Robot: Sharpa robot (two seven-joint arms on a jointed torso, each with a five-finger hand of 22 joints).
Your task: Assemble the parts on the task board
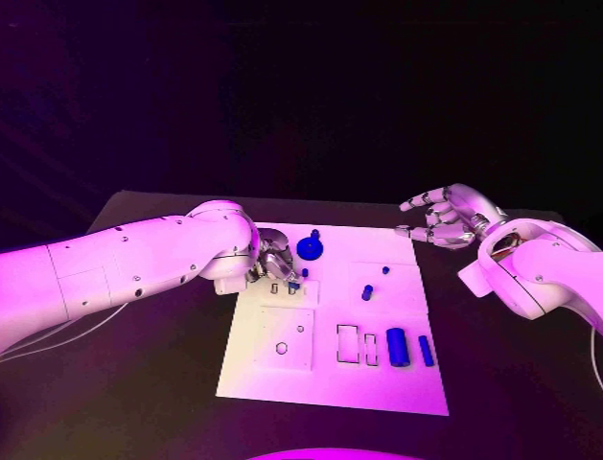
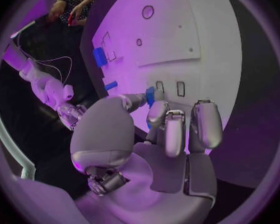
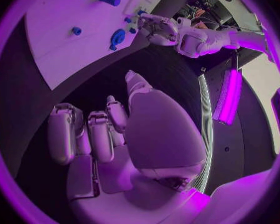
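**Left hand on a part at the board's far-left edge; right hand off the board**

Fingers (image 2: pixel 168 129) of the left hand (image 1: pixel 271 265) are curled close together over a small blue part (image 2: pixel 150 95) at the far-left stretch of the task board (image 1: pixel 384 383). In the left wrist view the thumb and a fingertip meet that part, so it looks pinched, though the fingers cover most of it and its shape cannot be made out. From the head view the left hand hides the board beneath it; a sliver of blue (image 1: pixel 293 286) shows under the fingers.

The right hand (image 1: pixel 447 218) hovers over the black table (image 1: pixel 150 393) just off the board's far-right corner, palm tilted down, fingers loosely bent and apart, holding nothing.

Counted from the head view, six blue pieces lie or stand clear of the hands:
- one round disc (image 1: pixel 310 249) with a small knob at its far side, near the left hand;
- one tiny piece (image 1: pixel 304 273) beside the left fingers;
- two small pegs (image 1: pixel 367 292) near the board's middle, the farther one (image 1: pixel 384 270) too small to tell its form;
- two cylinders near the front, a thick one (image 1: pixel 397 346) and a thin one (image 1: pixel 426 351), side by side.

Several outlined slots (image 1: pixel 347 343) are cut in the board; their exact number is hard to tell.
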